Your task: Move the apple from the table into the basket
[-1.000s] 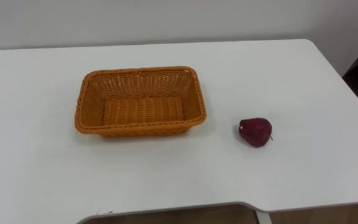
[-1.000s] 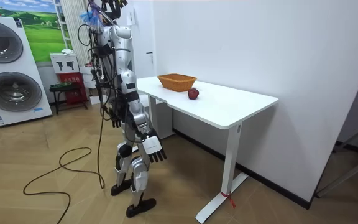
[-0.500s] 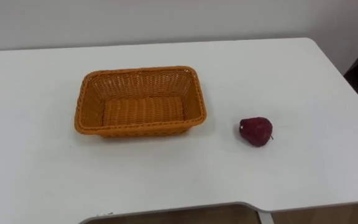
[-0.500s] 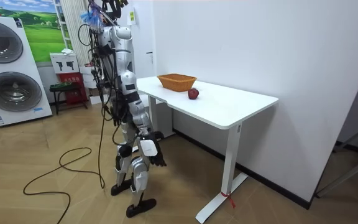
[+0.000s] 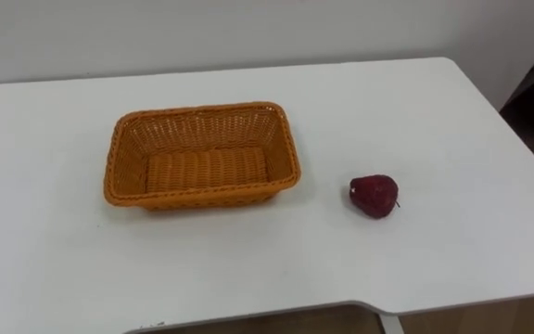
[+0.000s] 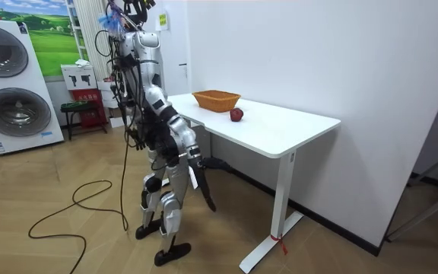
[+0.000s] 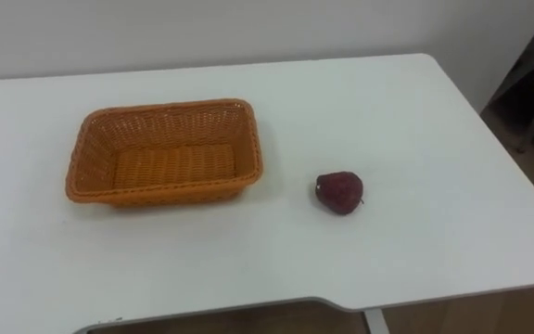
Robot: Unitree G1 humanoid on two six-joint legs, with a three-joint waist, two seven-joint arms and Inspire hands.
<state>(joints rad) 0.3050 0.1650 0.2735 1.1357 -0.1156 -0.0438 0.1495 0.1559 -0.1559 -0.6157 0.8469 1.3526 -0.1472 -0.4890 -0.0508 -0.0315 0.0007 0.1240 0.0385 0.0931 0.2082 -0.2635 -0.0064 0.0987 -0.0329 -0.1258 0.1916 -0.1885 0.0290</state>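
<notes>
Quick count, here we go: one wicker basket (image 5: 200, 155), and just the one. One dark red apple (image 5: 374, 196), alone off the basket's right side and apart from it. One white worktop (image 5: 434, 111) under the pair. Out in the room, far from the basket toward the room view's left, two washing machines (image 6: 15, 110), stacked.

You're standing upright, torso facing the room view's right. R arm is angled fwd and down from the shoulder, elbow bent. Your right hand (image 6: 206, 195) hangs below hip level, fingers straight and pointing down, holding nothing. On the far side, your left hand (image 6: 220, 163) sticks out fwd at approx. hip height.
</notes>
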